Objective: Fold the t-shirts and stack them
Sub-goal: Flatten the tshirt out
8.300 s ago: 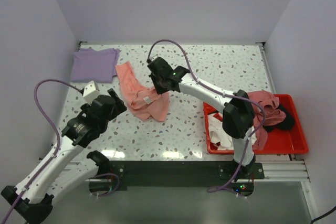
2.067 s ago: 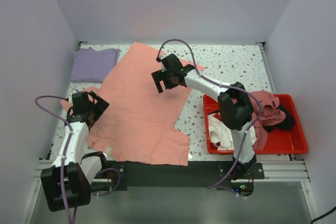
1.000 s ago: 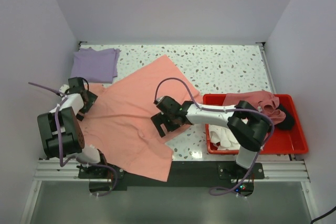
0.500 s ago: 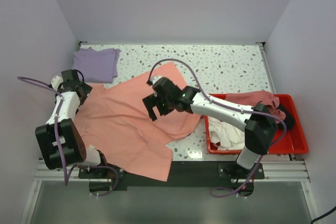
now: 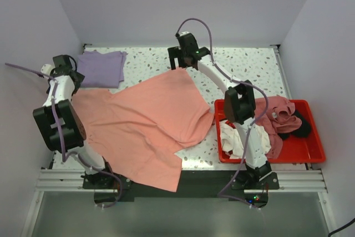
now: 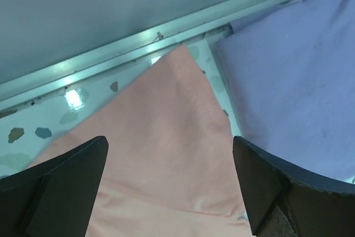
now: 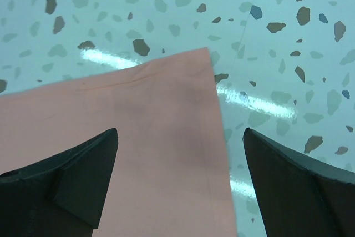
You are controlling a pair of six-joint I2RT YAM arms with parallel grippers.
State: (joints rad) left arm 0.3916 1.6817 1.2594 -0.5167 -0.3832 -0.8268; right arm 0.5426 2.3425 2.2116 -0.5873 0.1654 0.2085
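The salmon-pink t-shirt (image 5: 144, 120), once a crumpled bunch in the middle of the table (image 5: 249, 76), has been spread out wide and flat. The right gripper (image 5: 183, 66) has been moved from the middle to the far edge, over the shirt's far corner. The left gripper (image 5: 66, 73) has been moved up to the far left, just beside the lavender t-shirt (image 5: 100, 67). Both corners have been let go.

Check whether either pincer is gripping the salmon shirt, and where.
Nothing is held. The left pincer and right pincer both stand open over corners of the salmon shirt.
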